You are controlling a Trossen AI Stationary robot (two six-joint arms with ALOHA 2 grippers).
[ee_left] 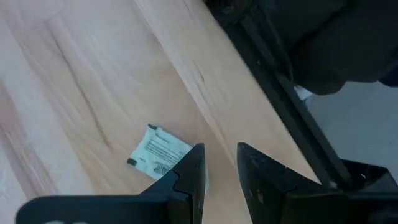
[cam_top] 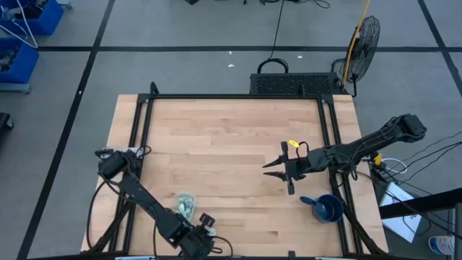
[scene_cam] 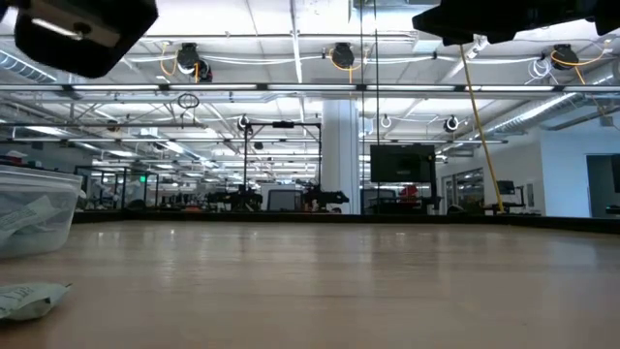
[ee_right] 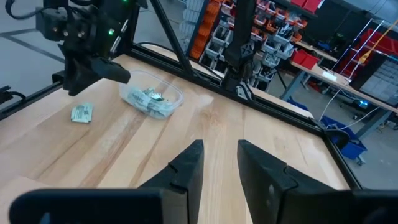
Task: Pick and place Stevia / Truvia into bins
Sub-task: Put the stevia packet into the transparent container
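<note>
A grey floor [cam_top: 188,29] crossed by dark tape lines surrounds the wooden table [cam_top: 231,137]. A fan [cam_top: 363,40] stands past its far right corner, blue bins [cam_top: 22,36] far left. Beyond, ceiling lights [scene_cam: 291,29] and a dark screen [scene_cam: 402,163]; red shelving [ee_right: 298,37].

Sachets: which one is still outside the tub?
The lone sachet flat on the bare wood beside the tub, just ahead of the left claw; the other sachets lie inside the tub.

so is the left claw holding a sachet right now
No, the left claw is empty, and the loose sachet lies flat on the table beside it.
</note>
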